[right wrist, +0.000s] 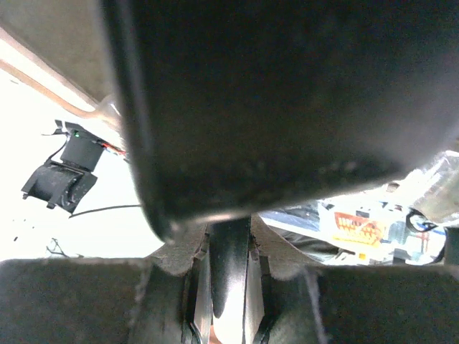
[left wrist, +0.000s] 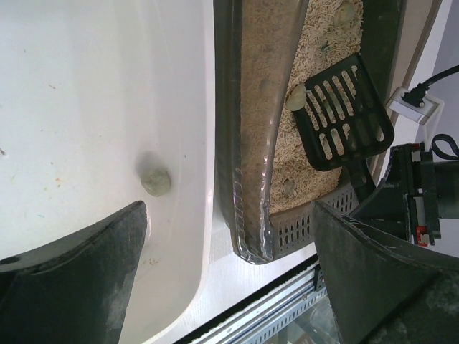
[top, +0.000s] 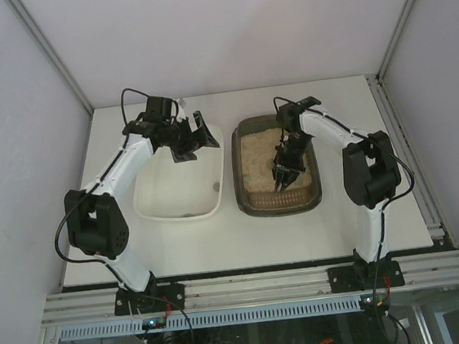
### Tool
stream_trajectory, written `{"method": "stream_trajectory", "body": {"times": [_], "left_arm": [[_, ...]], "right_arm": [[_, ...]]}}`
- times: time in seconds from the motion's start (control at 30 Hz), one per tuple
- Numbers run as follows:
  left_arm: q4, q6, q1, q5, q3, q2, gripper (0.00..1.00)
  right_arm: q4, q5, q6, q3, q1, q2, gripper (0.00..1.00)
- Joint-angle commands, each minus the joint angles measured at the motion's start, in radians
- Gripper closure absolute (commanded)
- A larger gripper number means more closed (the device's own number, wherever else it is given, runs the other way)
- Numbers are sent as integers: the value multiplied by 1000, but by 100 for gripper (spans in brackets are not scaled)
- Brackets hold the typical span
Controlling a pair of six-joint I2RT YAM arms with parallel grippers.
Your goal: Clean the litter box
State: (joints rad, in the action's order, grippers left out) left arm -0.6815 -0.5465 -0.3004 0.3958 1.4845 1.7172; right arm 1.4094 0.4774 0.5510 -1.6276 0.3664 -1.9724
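Observation:
The litter box (top: 246,141) is a dark tray of beige litter at centre right; its rim shows in the left wrist view (left wrist: 247,143). My right gripper (top: 289,166) is shut on the handle of a black slotted scoop (left wrist: 344,115), whose blade rests on the litter with a pale clump (left wrist: 294,98) at its edge. In the right wrist view the scoop handle (right wrist: 229,265) sits between my fingers and the blade's back fills the top. My left gripper (top: 201,134) is open and empty above the white tray's (top: 178,190) far right corner. Two grey clumps lie in the white tray (left wrist: 72,107).
Several more clumps lie in the litter (left wrist: 288,188). The two trays stand side by side with a narrow gap. The table's near edge and metal rail (top: 258,286) run along the front. White walls enclose the table on three sides.

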Motion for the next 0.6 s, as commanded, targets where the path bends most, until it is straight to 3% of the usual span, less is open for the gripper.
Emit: {"method": "stream_trajectory", "body": {"times": [0.0,0.37,0.57], "left_arm": [[23,19,4,-3,-32,-11,1],[22,16,5,4,-30,11,2],[-1,43,4,-8,-20,10,2]], "right_arm": [[-119,65,28,30,-23,15,100],[-460,214,95,217,-84,61,100],[-500,221,97,277,-86,144,100]]}}
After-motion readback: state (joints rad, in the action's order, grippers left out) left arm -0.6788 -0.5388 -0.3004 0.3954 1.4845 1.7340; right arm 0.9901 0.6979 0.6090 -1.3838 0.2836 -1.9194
